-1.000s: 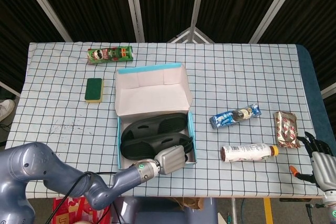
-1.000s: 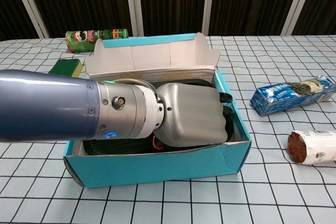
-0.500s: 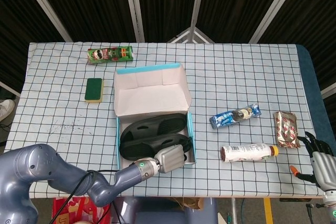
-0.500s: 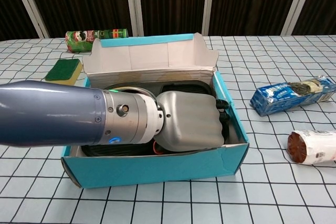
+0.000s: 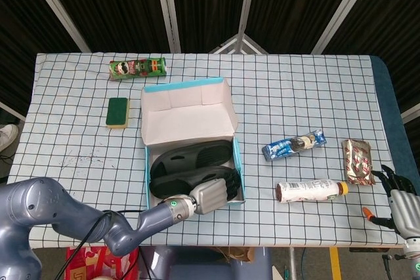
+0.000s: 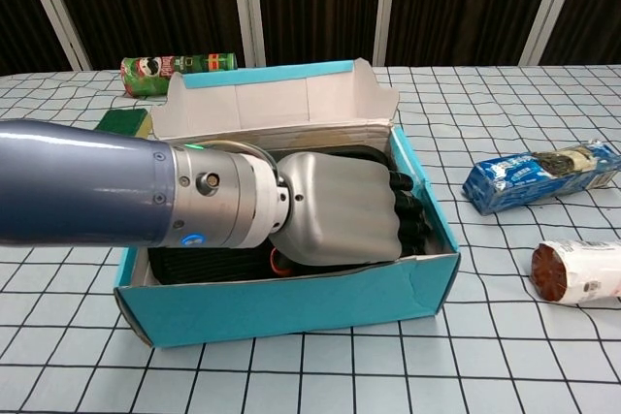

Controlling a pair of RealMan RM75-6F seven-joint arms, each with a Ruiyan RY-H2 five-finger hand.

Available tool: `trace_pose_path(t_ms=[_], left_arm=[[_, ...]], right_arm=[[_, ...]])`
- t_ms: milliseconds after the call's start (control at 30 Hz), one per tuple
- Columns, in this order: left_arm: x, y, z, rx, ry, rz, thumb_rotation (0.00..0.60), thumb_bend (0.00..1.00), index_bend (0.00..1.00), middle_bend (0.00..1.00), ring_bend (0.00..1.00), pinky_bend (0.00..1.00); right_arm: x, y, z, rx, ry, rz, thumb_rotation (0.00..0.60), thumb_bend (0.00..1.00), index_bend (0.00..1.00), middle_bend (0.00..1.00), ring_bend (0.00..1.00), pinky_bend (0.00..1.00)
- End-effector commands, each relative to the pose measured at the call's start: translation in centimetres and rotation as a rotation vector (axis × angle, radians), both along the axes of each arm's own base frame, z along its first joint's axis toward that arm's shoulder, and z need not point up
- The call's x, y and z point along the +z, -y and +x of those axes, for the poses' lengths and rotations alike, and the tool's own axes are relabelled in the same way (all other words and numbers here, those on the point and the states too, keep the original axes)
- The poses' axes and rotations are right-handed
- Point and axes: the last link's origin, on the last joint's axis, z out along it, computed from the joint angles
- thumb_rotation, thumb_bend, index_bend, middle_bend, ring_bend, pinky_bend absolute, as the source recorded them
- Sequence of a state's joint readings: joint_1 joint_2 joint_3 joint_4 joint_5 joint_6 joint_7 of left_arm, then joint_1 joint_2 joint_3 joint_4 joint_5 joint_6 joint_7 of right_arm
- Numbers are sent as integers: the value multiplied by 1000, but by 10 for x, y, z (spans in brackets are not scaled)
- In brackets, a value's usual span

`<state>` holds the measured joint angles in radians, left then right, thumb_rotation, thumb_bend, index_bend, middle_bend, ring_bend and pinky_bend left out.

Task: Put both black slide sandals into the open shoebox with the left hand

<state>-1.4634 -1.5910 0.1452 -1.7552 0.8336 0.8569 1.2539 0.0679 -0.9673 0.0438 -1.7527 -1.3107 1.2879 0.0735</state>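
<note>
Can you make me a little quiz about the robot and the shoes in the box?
1. True or false: both black sandals lie inside the shoebox.
2. Which hand reaches into the shoebox? A) the left hand B) the right hand C) both
3. Fill in: the green sponge lies on the table, between the shoebox's open lid and the table's ______ edge in the head view.

Key: 1 true. 2 A; the right hand waits at the table's corner, holding nothing. 3 left.
</note>
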Motion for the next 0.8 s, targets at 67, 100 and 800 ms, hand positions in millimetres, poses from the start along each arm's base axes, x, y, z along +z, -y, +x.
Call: trace_pose_path(t_ms=[67,100,800], left_arm=[[6,1,1,-12,-29,17,600,192,48,0,0,0],[8,2,2,-15,-31,22,600,180,46,0,0,0],[91,24,29,-155,34,171,600,167,32,0,0,0]], right_arm=[[0,0,0,0,0,4,600,273,177,66,119,68],[-1,0,0,-1,0,5,600,272,178,66,119,68],[0,0,0,-4,2,1,600,271,179,66,119,68]])
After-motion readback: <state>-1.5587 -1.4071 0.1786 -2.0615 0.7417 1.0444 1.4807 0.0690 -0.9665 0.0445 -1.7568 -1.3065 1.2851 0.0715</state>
